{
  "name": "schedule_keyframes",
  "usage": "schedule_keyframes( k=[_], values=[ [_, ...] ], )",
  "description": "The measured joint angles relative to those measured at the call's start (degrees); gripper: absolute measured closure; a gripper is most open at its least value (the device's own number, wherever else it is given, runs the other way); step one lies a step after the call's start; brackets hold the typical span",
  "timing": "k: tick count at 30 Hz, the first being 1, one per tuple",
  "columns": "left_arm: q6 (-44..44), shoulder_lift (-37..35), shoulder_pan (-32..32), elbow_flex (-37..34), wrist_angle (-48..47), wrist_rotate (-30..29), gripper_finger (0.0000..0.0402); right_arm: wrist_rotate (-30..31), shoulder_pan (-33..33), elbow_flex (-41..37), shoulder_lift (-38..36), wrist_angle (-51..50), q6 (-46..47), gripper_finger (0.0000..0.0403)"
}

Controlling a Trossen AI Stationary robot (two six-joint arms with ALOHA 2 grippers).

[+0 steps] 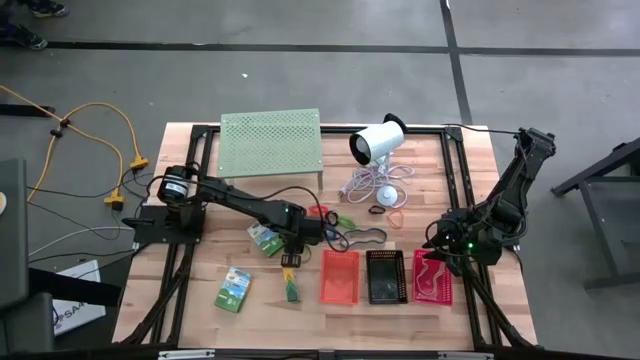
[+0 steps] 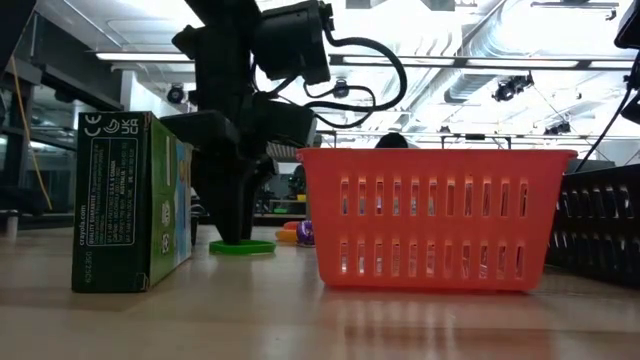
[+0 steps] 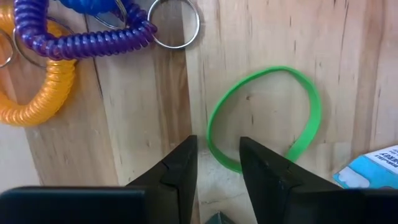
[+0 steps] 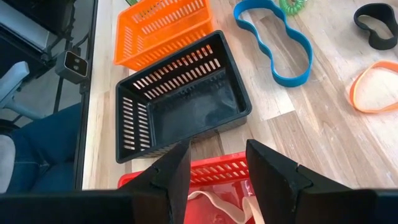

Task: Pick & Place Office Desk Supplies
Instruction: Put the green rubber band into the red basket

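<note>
A green rubber band (image 3: 311, 106) lies flat on the wood, also seen in the low view (image 2: 242, 246). My left gripper (image 3: 217, 142) points down over it, open by a narrow gap, one finger inside the loop and one outside its near rim. Purple (image 3: 81, 37) and orange (image 3: 37, 93) coil loops lie beside it. My right gripper (image 4: 217, 146) hangs open above the pink basket (image 1: 432, 278), which holds a pale band (image 4: 214, 202). The red basket (image 1: 339, 277) and black basket (image 1: 385, 277) stand in a row beside it. Green packs (image 1: 232, 290) (image 1: 265, 238) lie at the left. My left gripper comes from above, its fingers (image 3: 180, 168) standing astride the green band's rim (image 3: 219, 158). The band lies flat on the table. I cannot tell whether the fingers touch it.
A pale-green perforated stand (image 1: 270, 140) and a white cylinder device (image 1: 377, 142) with its cable (image 1: 375, 182) fill the far side. Blue (image 4: 273, 43), black (image 4: 376, 18) and orange (image 4: 376, 87) bands lie behind the baskets. A green pack (image 2: 130, 200) stands near the red basket (image 2: 430, 215).
</note>
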Motion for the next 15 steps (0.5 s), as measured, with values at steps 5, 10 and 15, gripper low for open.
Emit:
schedule_keyframes(
  k=[5,10,15],
  values=[
    [0.0,0.0,0.0,0.0,0.0,-0.8,0.0325,0.0,0.0,0.0,0.0,0.0,0.0,0.0259],
    [0.0,0.1,0.0,0.0,0.0,-1.2,0.0360,0.0,0.0,0.0,0.0,0.0,0.0,0.0259],
    [0.0,0.1,0.0,0.0,-0.1,-1.2,0.0387,0.0,0.0,0.0,0.0,0.0,0.0,0.0259]
  ],
)
